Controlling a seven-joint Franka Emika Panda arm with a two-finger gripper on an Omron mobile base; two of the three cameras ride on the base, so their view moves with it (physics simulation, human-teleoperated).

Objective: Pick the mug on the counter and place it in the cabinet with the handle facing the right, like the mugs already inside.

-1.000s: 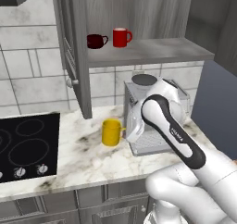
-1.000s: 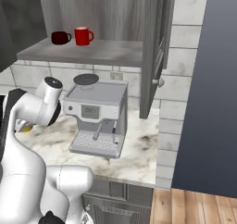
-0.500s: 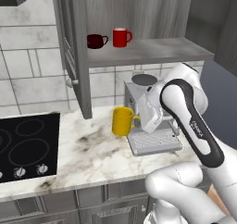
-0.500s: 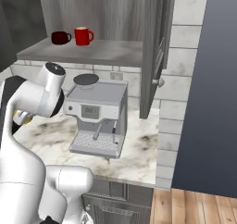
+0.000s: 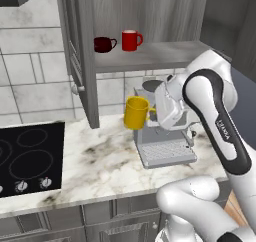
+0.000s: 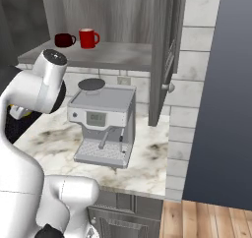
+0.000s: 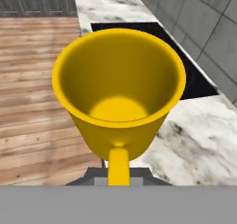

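Marble-look counter (image 5: pixel 100 158) runs between a black cooktop (image 5: pixel 27 156) and a grey coffee machine (image 6: pixel 103 124), under the open cabinet (image 5: pixel 150 56) where a red mug (image 5: pixel 131 40) and a dark maroon mug (image 5: pixel 103 44) stand. Above the counter, the gripper (image 5: pixel 152 112) has its fingers clenched on the handle (image 7: pixel 118 165) of the yellow mug (image 5: pixel 136 113), which hangs upright just left of the coffee machine, below the shelf

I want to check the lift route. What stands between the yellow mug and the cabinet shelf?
Nothing visible blocks it. The mug hangs in the gripper above the counter, below the shelf. The door stands open at the left; the red mug and dark mug sit on the shelf's left part.
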